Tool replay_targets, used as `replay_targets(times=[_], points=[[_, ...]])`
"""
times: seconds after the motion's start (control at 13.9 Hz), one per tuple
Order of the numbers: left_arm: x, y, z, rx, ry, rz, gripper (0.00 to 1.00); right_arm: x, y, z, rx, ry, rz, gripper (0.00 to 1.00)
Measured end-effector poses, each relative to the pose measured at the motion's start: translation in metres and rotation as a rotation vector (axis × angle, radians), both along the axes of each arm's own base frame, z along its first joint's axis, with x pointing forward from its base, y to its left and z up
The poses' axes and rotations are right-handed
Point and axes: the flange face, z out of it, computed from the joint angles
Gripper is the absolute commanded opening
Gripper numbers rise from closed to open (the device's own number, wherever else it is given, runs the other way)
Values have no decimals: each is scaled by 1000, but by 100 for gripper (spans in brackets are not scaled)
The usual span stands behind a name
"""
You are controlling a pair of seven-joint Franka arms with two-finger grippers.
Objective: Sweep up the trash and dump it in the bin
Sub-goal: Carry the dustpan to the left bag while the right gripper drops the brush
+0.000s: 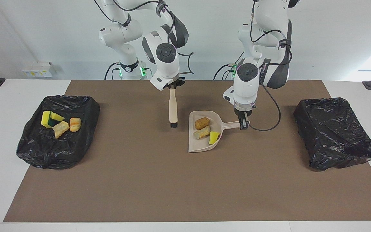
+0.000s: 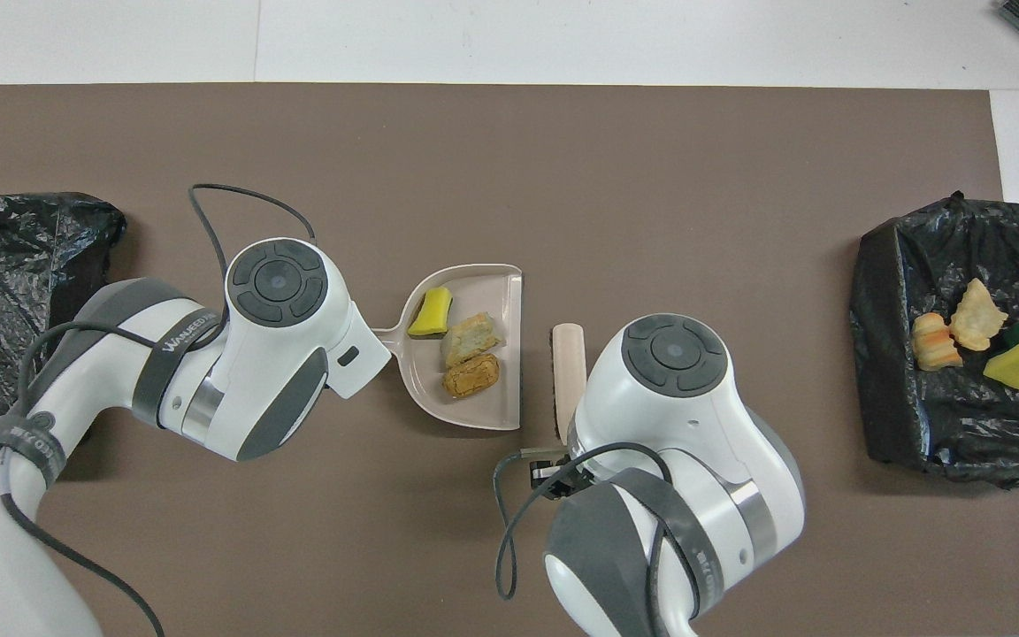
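Observation:
A beige dustpan (image 1: pixel 198 145) is held a little above the brown mat in the middle, its open edge toward the right arm's end. In it are three pieces of trash: an orange-brown lump (image 1: pixel 202 122), a tan foam chunk (image 1: pixel 202 132) and a yellow sponge piece (image 1: pixel 214 137). My left gripper (image 1: pixel 244 122) is shut on the dustpan's handle (image 1: pixel 230 125). My right gripper (image 1: pixel 172 86) is shut on the top of the beige brush (image 1: pixel 173 108), which is held at a slant with its black bristles above the mat beside the pan's open edge. The pan (image 2: pixel 474 411) and brush (image 2: pixel 568 363) also show in the overhead view.
A black-bagged bin (image 1: pixel 43 151) at the right arm's end holds several scraps, among them yellow-green sponges (image 1: pixel 48 119) and a tan chunk (image 1: pixel 60 129). A second black-bagged bin (image 1: pixel 333 133) stands at the left arm's end. The brown mat (image 1: pixel 140 180) covers most of the table.

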Motion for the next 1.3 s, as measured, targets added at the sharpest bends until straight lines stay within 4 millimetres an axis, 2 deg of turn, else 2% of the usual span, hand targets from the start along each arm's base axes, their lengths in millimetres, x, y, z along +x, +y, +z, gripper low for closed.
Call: replay_targets(times=[0.14, 0.29, 0.58, 0.79, 0.86, 1.01, 1.15, 1.3], points=[[13, 23, 11, -5, -7, -24, 0, -5, 2, -2, -5, 2, 11, 0], [26, 47, 24, -22, -15, -49, 0, -14, 15, -6, -2, -12, 32, 0], [47, 115, 49, -67, -17, -98, 0, -57, 68, -31, -25, -65, 25, 0], [53, 180, 69, -110, -5, -92, 0, -90, 111, -55, -47, -96, 1, 0], [55, 204, 75, -119, -6, -91, 0, -96, 118, -61, -47, -98, 1, 12], [56, 259, 82, -151, -3, -44, 0, -99, 121, -65, -43, -93, -3, 100], [48, 319, 84, -171, 13, 27, 0, -95, 121, -63, -40, -94, -9, 100], [42, 367, 98, -183, -4, 60, 0, -89, 122, -53, -34, -96, -14, 100]])
